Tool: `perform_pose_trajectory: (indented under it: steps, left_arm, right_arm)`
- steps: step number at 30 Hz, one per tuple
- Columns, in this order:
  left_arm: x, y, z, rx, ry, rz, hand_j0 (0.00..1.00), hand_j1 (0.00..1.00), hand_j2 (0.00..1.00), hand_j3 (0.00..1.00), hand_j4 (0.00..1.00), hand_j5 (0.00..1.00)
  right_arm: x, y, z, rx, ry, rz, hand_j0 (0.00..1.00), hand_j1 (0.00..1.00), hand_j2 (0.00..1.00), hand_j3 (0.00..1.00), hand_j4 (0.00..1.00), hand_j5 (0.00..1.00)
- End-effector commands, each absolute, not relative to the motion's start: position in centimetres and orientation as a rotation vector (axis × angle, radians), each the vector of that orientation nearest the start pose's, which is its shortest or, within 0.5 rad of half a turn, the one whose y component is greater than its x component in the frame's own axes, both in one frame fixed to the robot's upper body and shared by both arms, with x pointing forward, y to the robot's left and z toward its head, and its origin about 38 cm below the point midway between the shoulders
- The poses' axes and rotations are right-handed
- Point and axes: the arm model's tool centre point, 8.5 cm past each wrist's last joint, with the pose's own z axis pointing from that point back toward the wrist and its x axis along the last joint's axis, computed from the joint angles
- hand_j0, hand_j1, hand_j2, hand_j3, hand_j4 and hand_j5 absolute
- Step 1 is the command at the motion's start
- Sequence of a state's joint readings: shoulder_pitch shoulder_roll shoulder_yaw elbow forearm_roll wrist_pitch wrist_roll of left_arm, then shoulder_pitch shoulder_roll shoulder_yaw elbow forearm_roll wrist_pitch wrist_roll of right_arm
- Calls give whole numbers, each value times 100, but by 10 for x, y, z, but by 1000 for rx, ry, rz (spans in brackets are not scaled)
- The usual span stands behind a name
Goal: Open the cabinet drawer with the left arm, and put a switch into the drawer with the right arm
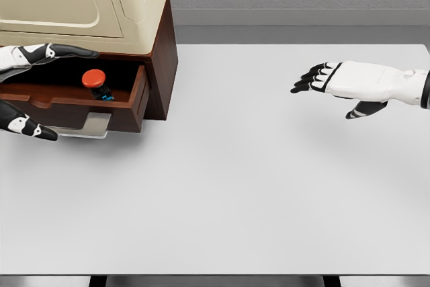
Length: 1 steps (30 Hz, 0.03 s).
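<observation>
**Switch lies in the open drawer**

While the dark brown wooden cabinet drawer [134, 99] stands pulled out, the red-capped button switch [96, 82] is seen lying inside it. The left hand [30, 89] is spread wide around the drawer's front, gripping nothing. The white right hand [349, 82] hovers over the white table [235, 186], fingers extended and empty. A retreat is best made clear of the drawer

The switch [96, 83] lies in the open drawer [134, 102]; the right hand [349, 84] hovers empty over the table [235, 186].
</observation>
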<state>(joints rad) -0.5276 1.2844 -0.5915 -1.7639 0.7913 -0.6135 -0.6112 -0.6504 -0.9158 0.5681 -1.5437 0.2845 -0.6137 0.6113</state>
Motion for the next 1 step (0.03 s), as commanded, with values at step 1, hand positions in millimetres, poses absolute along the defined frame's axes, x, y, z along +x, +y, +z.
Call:
perform_pose_trajectory:
  steps: [1]
  left_arm:
    - [344,351,339,-337,-1817,-1482,100,100,100,100,100,100]
  right_arm:
    - [419,-316,257,-393,-1419,2141,100,100,100,100,100,100]
